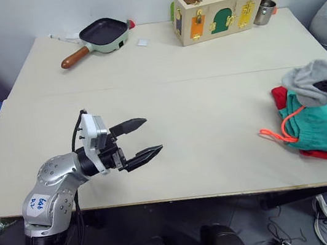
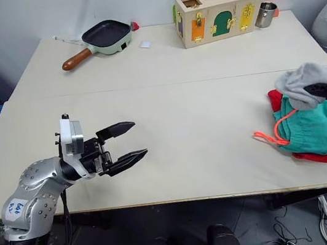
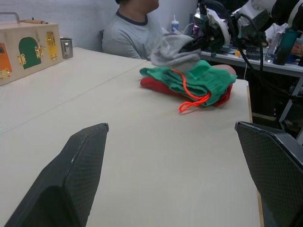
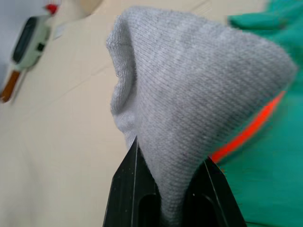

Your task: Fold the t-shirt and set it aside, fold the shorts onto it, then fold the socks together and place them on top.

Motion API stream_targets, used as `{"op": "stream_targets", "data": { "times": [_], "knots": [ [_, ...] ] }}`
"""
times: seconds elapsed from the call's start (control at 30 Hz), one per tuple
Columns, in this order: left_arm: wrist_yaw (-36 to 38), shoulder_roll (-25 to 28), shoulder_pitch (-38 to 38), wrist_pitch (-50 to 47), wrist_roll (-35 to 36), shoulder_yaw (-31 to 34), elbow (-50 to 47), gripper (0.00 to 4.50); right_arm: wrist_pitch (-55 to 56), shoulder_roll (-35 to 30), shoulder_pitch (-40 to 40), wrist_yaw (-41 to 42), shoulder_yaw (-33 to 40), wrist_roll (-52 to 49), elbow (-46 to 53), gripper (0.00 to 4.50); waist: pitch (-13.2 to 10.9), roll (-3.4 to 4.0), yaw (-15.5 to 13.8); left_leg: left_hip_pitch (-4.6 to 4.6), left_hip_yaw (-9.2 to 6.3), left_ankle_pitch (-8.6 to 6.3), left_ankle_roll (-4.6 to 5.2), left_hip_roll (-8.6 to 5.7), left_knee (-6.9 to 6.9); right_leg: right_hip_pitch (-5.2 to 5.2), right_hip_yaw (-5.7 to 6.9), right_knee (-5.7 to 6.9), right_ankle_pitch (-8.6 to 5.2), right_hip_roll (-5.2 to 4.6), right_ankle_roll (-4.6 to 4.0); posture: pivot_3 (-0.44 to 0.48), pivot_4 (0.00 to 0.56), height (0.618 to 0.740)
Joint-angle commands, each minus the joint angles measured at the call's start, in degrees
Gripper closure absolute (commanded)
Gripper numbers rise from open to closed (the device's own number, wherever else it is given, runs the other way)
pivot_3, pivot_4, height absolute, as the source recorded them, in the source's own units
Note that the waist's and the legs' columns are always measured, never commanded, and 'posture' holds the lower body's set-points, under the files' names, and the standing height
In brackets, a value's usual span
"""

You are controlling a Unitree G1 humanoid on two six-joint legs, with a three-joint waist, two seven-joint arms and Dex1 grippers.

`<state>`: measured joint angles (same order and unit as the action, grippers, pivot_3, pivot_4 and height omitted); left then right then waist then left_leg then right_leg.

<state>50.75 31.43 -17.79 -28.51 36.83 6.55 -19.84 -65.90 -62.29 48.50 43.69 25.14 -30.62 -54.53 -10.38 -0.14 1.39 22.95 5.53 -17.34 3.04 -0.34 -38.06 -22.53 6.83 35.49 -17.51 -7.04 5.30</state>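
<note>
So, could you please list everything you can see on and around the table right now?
T-shirt: one, red, folded at the table's right edge, under the shorts.
Shorts: one, teal-green with an orange drawstring, folded on the t-shirt.
Socks: light grey, count unclear, held over the shorts.
Frying pan: one, dark with a pale green body and brown handle, far left of the table.
Latch box: one, wooden with coloured doors, far side.
Metal cup: one, silver, beside the box.
Table: one, cream.
Person: one, grey shirt, seated on the right.
Left gripper: black, open, above bare table.
Right gripper: black, shut on the socks.
</note>
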Motion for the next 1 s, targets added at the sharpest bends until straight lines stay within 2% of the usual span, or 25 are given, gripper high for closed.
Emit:
{"op": "stream_targets", "data": {
  "times": [0.03, 0.37, 0.43, 0.6, 0.73, 0.8, 0.97, 1.0],
  "knots": [
    [-0.4, 0.1, -0.2, 1.1, 0.5, 0.5, -1.9, 0.00, 5.0, -0.8, 2.2, -1.6, -0.2, 2.9, -5.4, 4.46, -0.1, 0.11, -0.1, 0.01, 0.00, 0.00, 0.00, 0.00, 0.00, 0.00, 0.00, 0.00, 0.00, 0.01, 0.00, 0.000, 0.150, 0.740],
    [-0.3, 0.7, -0.7, 1.3, 0.3, 0.3, -1.1, 0.00, 13.5, -0.2, 2.2, -7.0, -0.7, 7.8, -12.0, 4.46, -0.1, 0.15, -1.3, 0.01, -0.01, 0.02, -0.04, 0.02, -0.03, 0.01, -0.04, -0.04, 0.00, 0.08, 0.01, 0.000, 0.150, 0.740],
    [-0.1, 0.9, -0.9, 1.6, 0.1, 0.3, -0.5, 0.00, 11.4, -1.3, 2.7, -5.4, -0.7, 7.5, -12.0, 3.69, -0.1, 0.16, -1.5, 0.02, -0.03, 0.03, -0.05, 0.02, -0.06, 0.03, -0.05, -0.06, 0.01, 0.09, 0.02, 0.000, 0.150, 0.740],
    [1.6, 3.8, -0.9, 2.3, -1.9, 0.2, 0.6, 0.00, 7.4, -6.0, 2.2, 0.4, -4.6, 9.5, -8.3, 2.12, -0.2, 0.34, -1.6, 0.05, -0.06, 0.02, -0.05, 0.02, -0.06, 0.04, -0.05, -0.10, 0.02, 0.13, 0.03, 0.000, 0.150, 0.740],
    [3.0, 7.1, 1.0, 3.5, -3.1, 1.6, 1.4, 0.00, 9.3, -12.5, -4.0, 14.0, -15.9, 14.9, 0.2, 0.66, -0.3, 0.66, -1.6, 0.08, -0.07, 0.02, -0.06, 0.05, -0.05, 0.00, -0.05, -0.14, 0.02, 0.16, 0.03, 0.000, 0.150, 0.740],
    [4.1, 8.3, 2.5, 6.0, -4.7, 1.8, 1.9, 0.00, 13.2, -15.0, -7.4, 20.7, -18.4, 15.6, 3.9, 0.02, -0.3, 0.73, -1.4, 0.07, -0.05, 0.00, -0.09, 0.06, -0.04, -0.02, -0.06, -0.13, 0.02, 0.17, 0.03, 0.000, 0.150, 0.740],
    [4.7, 9.9, 6.7, 10.9, -9.0, 2.2, 2.3, 0.00, 30.7, -16.0, -14.0, 29.6, -16.8, 15.4, 12.1, 0.02, -0.3, 0.70, -0.9, -0.22, 0.25, -0.03, -0.15, 0.16, -0.04, 0.02, -0.34, -0.14, 0.02, 0.27, 0.04, 0.000, 0.150, 0.740],
    [3.9, 10.6, 9.4, 13.4, -12.1, 2.7, 3.0, 0.00, 36.0, -12.3, -16.2, 32.1, -14.9, 12.4, 18.9, 0.02, -0.3, 0.73, -1.0, -0.37, 0.35, -0.06, -0.20, 0.19, 0.00, 0.06, -0.46, -0.14, 0.02, 0.30, 0.04, 0.000, 0.150, 0.740]
  ]
}}
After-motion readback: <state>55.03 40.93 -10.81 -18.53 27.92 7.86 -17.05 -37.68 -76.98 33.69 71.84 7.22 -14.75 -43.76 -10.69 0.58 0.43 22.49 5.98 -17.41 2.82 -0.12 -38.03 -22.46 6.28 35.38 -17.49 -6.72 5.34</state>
